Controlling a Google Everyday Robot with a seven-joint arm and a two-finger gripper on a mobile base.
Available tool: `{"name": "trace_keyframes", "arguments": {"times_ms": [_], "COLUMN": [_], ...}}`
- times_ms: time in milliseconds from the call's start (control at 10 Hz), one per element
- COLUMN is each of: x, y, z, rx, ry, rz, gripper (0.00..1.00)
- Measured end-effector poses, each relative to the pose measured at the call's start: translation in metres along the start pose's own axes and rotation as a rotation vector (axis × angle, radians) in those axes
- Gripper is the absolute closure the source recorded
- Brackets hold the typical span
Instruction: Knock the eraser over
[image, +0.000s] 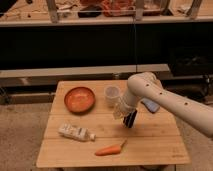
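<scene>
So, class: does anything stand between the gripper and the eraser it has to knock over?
Nothing visible does. The gripper hangs close beside the eraser. The cup stands behind them, and the carrot lies nearer the front edge, clear of both.

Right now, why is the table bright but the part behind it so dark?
In the camera view, light falls on the wooden table, while the space under the bench behind lies in shadow; the gripper hangs low at the table's middle, beside the black eraser, which shows only as a dark shape.
</scene>
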Motion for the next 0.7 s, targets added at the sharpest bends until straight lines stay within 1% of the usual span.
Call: {"name": "trace_keyframes", "arguments": {"times_ms": [700], "x": [-0.0079], "y": [-0.0046], "z": [0.0017], "rx": [-0.007], "ry": [-0.024], "rz": [-0.009], "gripper": [1.0]}}
